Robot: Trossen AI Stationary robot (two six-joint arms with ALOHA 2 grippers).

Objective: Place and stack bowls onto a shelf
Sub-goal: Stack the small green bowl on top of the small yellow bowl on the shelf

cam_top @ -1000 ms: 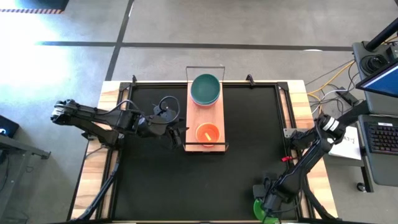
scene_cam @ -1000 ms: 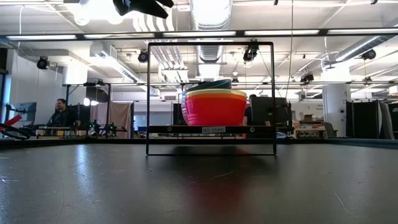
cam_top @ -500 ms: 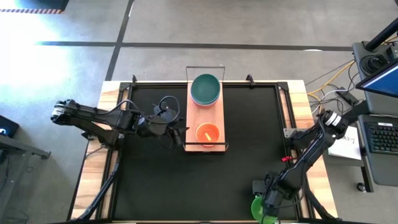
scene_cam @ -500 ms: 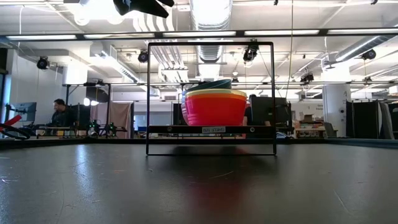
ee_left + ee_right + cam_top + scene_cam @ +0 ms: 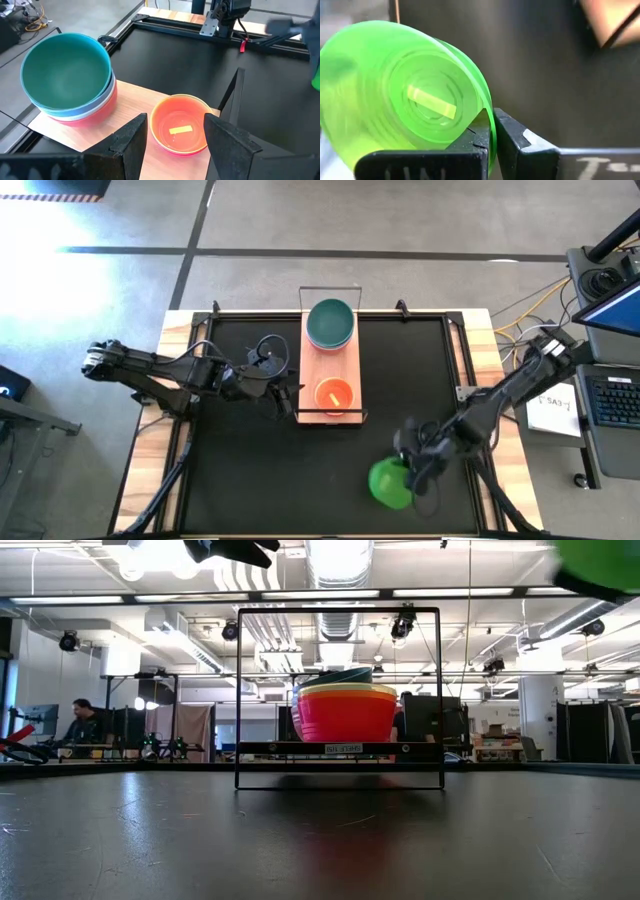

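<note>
A light-wood shelf (image 5: 318, 367) with a wire frame stands at the middle of the black mat's far half. On it are a stack of bowls with a teal one on top (image 5: 330, 323) and an orange bowl (image 5: 333, 394) on a smaller stack. My left gripper (image 5: 291, 397) waits open, raised beside the shelf's left edge, near the orange bowl (image 5: 180, 130). My right gripper (image 5: 412, 467) is over the mat's near right part, shut on a green bowl (image 5: 388, 483). The green bowl also shows at the low view's top right (image 5: 600, 565). My right gripper pinches the green bowl's rim (image 5: 490, 131) between its two fingers, one on each face of the wall. The fingers slant down at it from the table's right side. The bowl is lifted clear of the mat and tipped on its side.
The shelf's wire frame (image 5: 340, 610) rises well above the board. Bare black mat (image 5: 250, 470) lies between the shelf and the near edge. A sheet of paper (image 5: 555, 405) and a keyboard (image 5: 620, 400) sit off the table's right side. A person (image 5: 85, 725) sits far behind.
My right gripper has risen from the table's near right corner and swung toward the left and the far edge, turning as it went. The green bowl has come up with it, from the table's near edge to hang clear over the mat.
</note>
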